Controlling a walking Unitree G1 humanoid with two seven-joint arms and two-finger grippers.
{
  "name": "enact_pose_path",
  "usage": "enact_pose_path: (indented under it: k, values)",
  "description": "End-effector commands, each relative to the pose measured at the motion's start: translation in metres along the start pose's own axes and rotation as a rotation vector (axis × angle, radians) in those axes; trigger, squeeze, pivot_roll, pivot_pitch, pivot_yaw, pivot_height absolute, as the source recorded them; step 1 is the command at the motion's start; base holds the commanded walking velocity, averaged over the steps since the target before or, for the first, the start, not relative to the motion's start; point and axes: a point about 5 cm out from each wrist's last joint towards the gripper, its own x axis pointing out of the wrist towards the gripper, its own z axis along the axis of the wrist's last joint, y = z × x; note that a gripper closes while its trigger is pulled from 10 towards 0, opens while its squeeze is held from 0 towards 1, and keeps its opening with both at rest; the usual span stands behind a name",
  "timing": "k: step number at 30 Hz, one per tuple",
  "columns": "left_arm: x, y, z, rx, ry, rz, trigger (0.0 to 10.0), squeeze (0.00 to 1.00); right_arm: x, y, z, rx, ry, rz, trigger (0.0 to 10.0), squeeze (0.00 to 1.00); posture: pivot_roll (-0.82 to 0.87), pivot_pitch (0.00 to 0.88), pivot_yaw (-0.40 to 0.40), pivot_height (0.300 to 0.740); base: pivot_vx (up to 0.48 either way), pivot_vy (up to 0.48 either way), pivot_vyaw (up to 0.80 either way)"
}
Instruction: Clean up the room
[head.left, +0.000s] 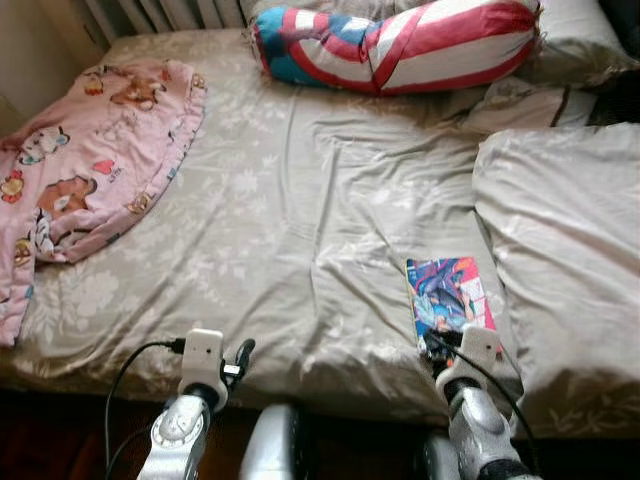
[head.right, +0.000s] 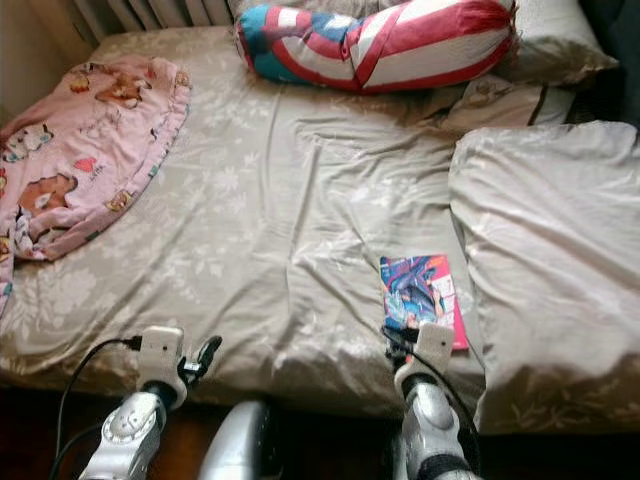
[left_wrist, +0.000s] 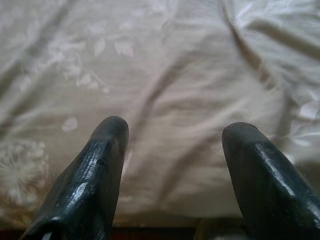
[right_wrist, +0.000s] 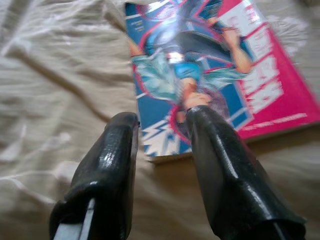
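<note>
Glossy paper is the trouble here: the comic book lies flat on the soft sheet close to the near edge of the bed, and the right gripper has its fingers only narrowly apart, holding nothing, with one over the book's near corner and the other just off its edge. I'd guess a flat book on yielding bedding is hard to get under; a finger could push it into the sheet, skid across the slick cover, or crease the corner. A nudge sideways might shove it against the folded duvet just beside it.

The left gripper hovers over bare sheet at the bed's near edge, fingers wide and empty.

Beyond the book the middle of the bed is open, rumpled sheet, good room for reaching. Farther off, a pink cartoon blanket spills over the left side, and a striped bolster lies across the head beside the pillows.
</note>
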Motion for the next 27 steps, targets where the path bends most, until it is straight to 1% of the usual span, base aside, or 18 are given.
enact_pose_path:
  k: [1,3,6,8,13,15,16,18,20,21,23,27]
  values:
    - [-0.002,0.007,-0.011,-0.005,0.064,0.044,10.0,0.00,-0.004,-0.002,-0.006,-0.034,0.021,0.010,10.0,0.00,0.07,0.109,0.077,0.657,0.000,0.000,0.00]
    - [-0.001,0.008,-0.017,-0.042,0.106,0.071,10.0,0.00,-0.005,-0.007,-0.008,-0.094,0.040,0.010,10.0,0.00,0.06,0.085,0.064,0.677,0.000,0.000,0.00]
    - [-0.001,0.010,-0.021,-0.069,0.134,0.095,10.0,0.00,-0.005,-0.009,-0.008,-0.119,0.050,0.017,10.0,0.00,0.05,0.065,0.053,0.692,0.000,0.000,0.00]
    - [-0.001,0.011,-0.026,-0.067,0.173,0.105,10.0,0.00,-0.005,-0.012,-0.009,-0.136,0.070,0.013,10.0,0.00,0.05,0.040,0.041,0.707,0.000,0.000,0.00]
    - [-0.001,0.011,-0.031,-0.045,0.226,0.116,10.0,0.00,-0.007,-0.021,-0.014,-0.134,0.116,-0.016,10.0,0.00,0.04,0.003,0.033,0.737,0.000,0.000,0.00]
    - [-0.002,0.011,-0.035,-0.043,0.258,0.122,10.0,0.00,-0.010,-0.025,-0.018,-0.139,0.149,-0.033,10.0,0.00,0.02,0.000,0.032,0.740,0.000,0.000,0.00]
    - [-0.002,0.011,-0.035,-0.043,0.258,0.122,10.0,0.00,-0.010,-0.025,-0.018,-0.139,0.149,-0.033,10.0,0.00,0.02,0.000,0.032,0.740,0.000,0.000,0.00]
    - [-0.004,0.008,-0.042,-0.053,0.304,0.109,10.0,0.00,-0.017,-0.034,-0.029,-0.133,0.208,-0.072,10.0,0.00,0.02,0.000,0.029,0.740,0.000,0.000,0.00]
    - [-0.005,0.007,-0.043,-0.050,0.318,0.109,10.0,0.00,-0.018,-0.037,-0.032,-0.124,0.226,-0.083,10.0,0.00,0.02,0.000,0.027,0.740,0.000,0.000,0.00]
    - [-0.006,0.008,-0.045,-0.056,0.335,0.116,10.0,0.00,-0.021,-0.040,-0.037,-0.137,0.262,-0.099,10.0,0.00,0.01,0.000,0.025,0.740,0.000,0.000,0.00]
    - [-0.007,0.008,-0.049,-0.066,0.360,0.122,10.0,0.00,-0.026,-0.045,-0.043,-0.142,0.297,-0.125,10.0,0.00,0.01,0.000,0.022,0.740,0.000,0.000,0.00]
    - [-0.012,0.006,-0.058,-0.077,0.423,0.128,10.0,0.00,-0.035,-0.057,-0.055,-0.104,0.366,-0.201,10.0,0.00,0.01,0.000,0.022,0.740,0.000,0.000,0.00]
